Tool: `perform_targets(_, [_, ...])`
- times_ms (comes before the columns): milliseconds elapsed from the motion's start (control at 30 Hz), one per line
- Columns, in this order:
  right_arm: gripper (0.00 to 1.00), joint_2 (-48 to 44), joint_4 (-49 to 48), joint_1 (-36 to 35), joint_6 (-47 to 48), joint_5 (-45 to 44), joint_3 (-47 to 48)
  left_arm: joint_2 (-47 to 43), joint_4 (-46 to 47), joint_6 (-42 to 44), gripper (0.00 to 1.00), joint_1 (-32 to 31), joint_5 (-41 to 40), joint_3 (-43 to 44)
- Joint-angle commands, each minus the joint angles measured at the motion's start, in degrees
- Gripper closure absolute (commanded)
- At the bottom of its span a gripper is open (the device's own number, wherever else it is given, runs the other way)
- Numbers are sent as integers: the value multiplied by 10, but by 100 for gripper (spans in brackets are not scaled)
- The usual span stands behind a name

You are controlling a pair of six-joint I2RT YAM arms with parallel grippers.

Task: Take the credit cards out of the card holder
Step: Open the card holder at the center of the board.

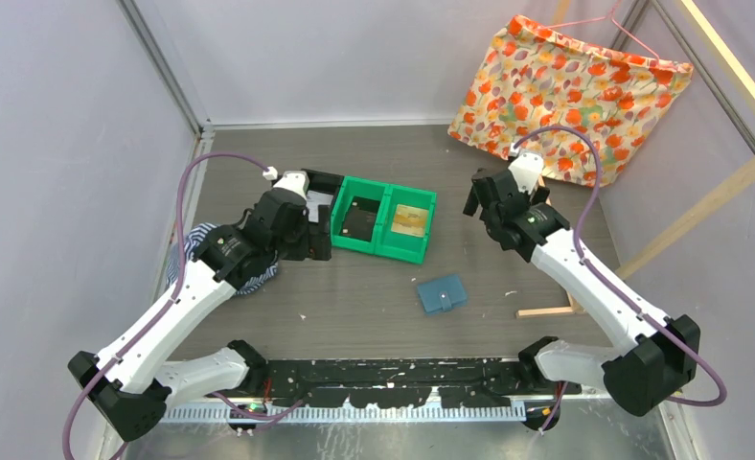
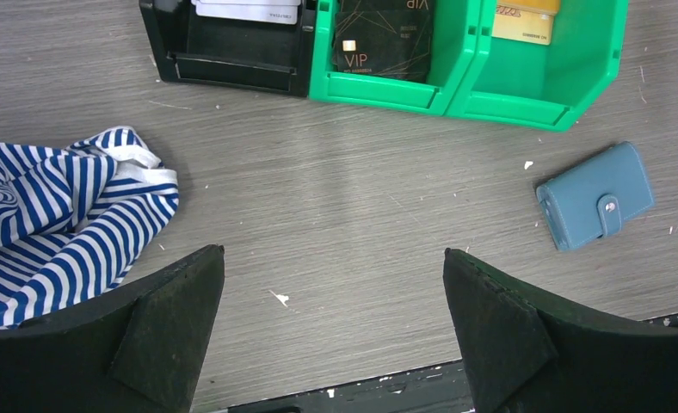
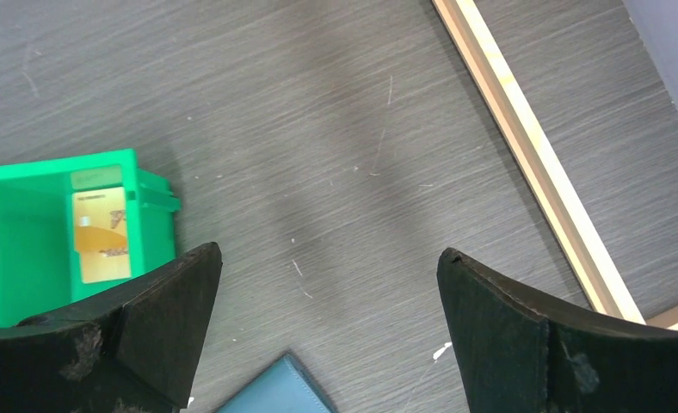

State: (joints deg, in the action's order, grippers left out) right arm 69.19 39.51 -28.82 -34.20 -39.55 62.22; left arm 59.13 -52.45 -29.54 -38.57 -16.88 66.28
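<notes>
The teal card holder (image 1: 442,293) lies shut on the table, its tab snapped; it also shows in the left wrist view (image 2: 595,196) and at the bottom edge of the right wrist view (image 3: 275,394). A dark card (image 2: 385,39) lies in the left green bin (image 1: 353,240). A gold card (image 3: 101,232) lies in the right green bin (image 1: 429,222). A whitish card (image 2: 248,10) lies in a black bin (image 1: 323,182). My left gripper (image 2: 331,254) is open and empty, left of the bins (image 1: 311,230). My right gripper (image 3: 327,251) is open and empty, right of the bins (image 1: 479,199).
A blue-striped cloth (image 2: 52,224) lies at the left under the left arm. A floral cloth (image 1: 565,91) hangs at the back right. A wooden frame bar (image 3: 533,155) slants along the right side. A black rail (image 1: 402,383) runs along the near edge.
</notes>
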Motion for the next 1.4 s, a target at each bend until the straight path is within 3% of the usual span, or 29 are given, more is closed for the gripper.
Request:
perform_targets(0, [0,-44,-54,-4,5,7,-11,1,19,2,0,-1,4,6])
perform_targets(533, [0,-21,-47,-3,-4,43,5,11,15,-14,0,-1,-6,-8])
perform_targets(733, [0,-2,-43,-4,34,226,-4,44,-8,-24,0,-1,-28,-1])
perform_targets(1033, [1,-9,-17,-4,-77,296,-145,71,24,-6,0,0,32,-26])
perform_targets(1267, [18,-5,-35,-30,-83,364,-174,95,60,16,0,0,98,-35])
perform_targets(1367, [35,22,-34,-66,-59,368,-160,119,33,19,0,-1,94,-11])
